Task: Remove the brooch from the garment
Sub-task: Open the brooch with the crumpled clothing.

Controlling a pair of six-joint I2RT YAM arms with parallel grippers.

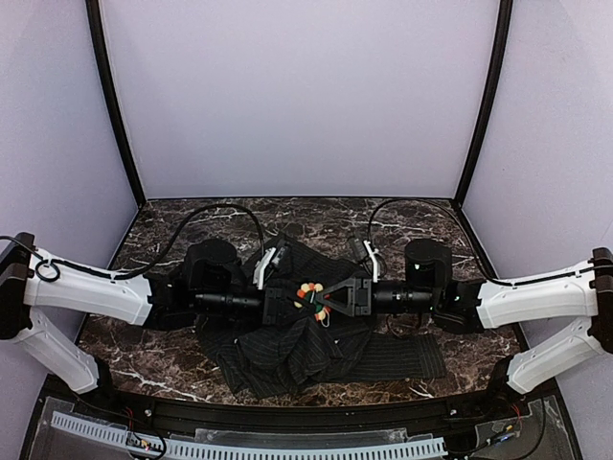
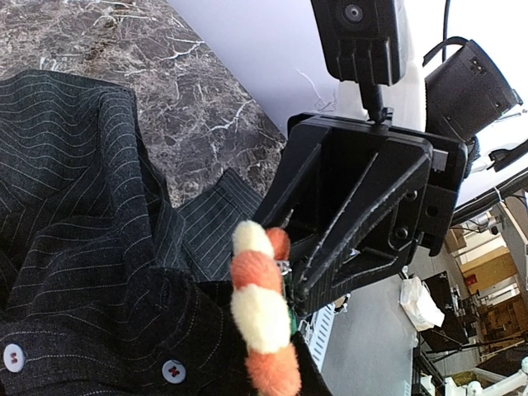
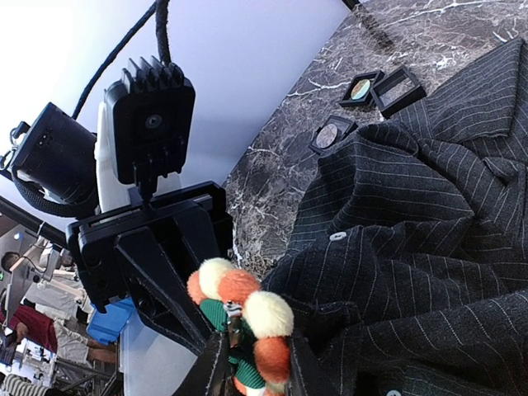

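A black pinstriped garment [image 1: 287, 356] lies crumpled on the marble table. The brooch [image 1: 310, 293], a flower of orange and white pompoms round a green centre, sits on a raised fold between both grippers. My right gripper [image 3: 256, 373] is shut on the brooch [image 3: 257, 318], one finger [image 3: 212, 373] on each side. My left gripper [image 1: 290, 304] reaches in from the opposite side and pinches the garment fold [image 2: 157, 330] just behind the brooch [image 2: 262, 322]. Its own fingertips are hidden under the cloth. The right gripper's black body [image 2: 363, 214] takes up the centre-right of the left wrist view.
Three small square black boxes [image 3: 359, 89] lie on the marble beyond the garment in the right wrist view. White enclosure walls [image 1: 297, 96] close off the back and sides. Cables loop behind both wrists.
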